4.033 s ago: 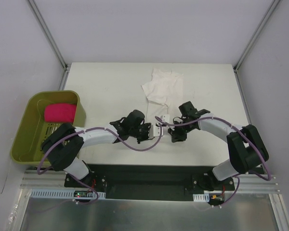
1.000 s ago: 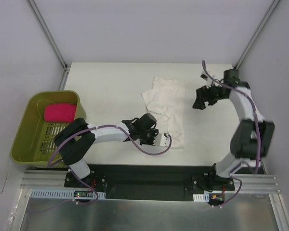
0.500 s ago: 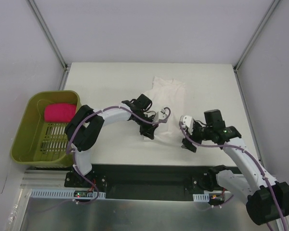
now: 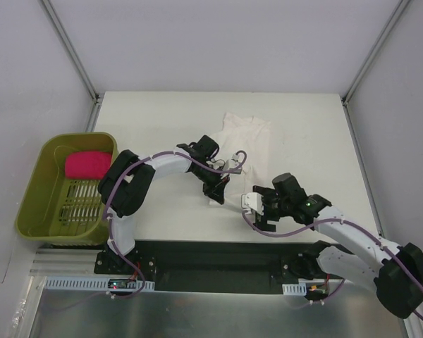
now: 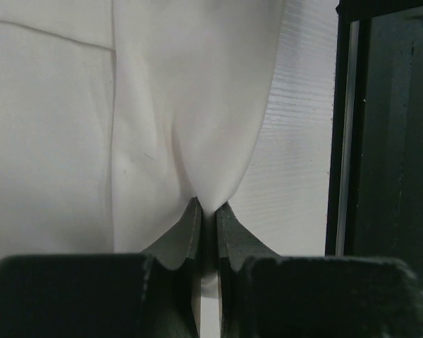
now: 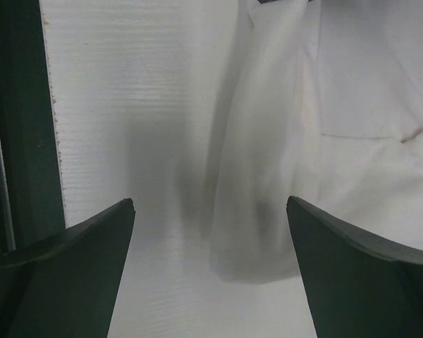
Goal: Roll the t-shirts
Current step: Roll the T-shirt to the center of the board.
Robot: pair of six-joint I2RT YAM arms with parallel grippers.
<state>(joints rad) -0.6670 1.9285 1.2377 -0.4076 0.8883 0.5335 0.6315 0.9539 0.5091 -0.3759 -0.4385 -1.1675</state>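
The white t-shirt (image 4: pixel 250 137) lies folded lengthwise on the table, running from the far middle towards the front. My left gripper (image 4: pixel 219 189) is shut on its near left corner; in the left wrist view the jaws (image 5: pixel 208 209) pinch a peak of white cloth (image 5: pixel 162 105). My right gripper (image 4: pixel 256 210) hovers open just right of that near end, with the cloth's edge (image 6: pixel 268 232) between and beyond its spread fingers (image 6: pixel 210 201). A bright pink rolled bundle (image 4: pixel 87 164) rests in the green basket.
The olive green basket (image 4: pixel 35 204) hangs off the table's left edge. The table's dark front rail (image 6: pixel 14 127) runs close to both grippers. Bare white tabletop (image 4: pixel 155 127) stretches to the left of the shirt.
The right arm swung from the far right of the table to the front, beside the shirt's near end. The left gripper pulled the shirt's near corner back and left, narrowing the cloth.
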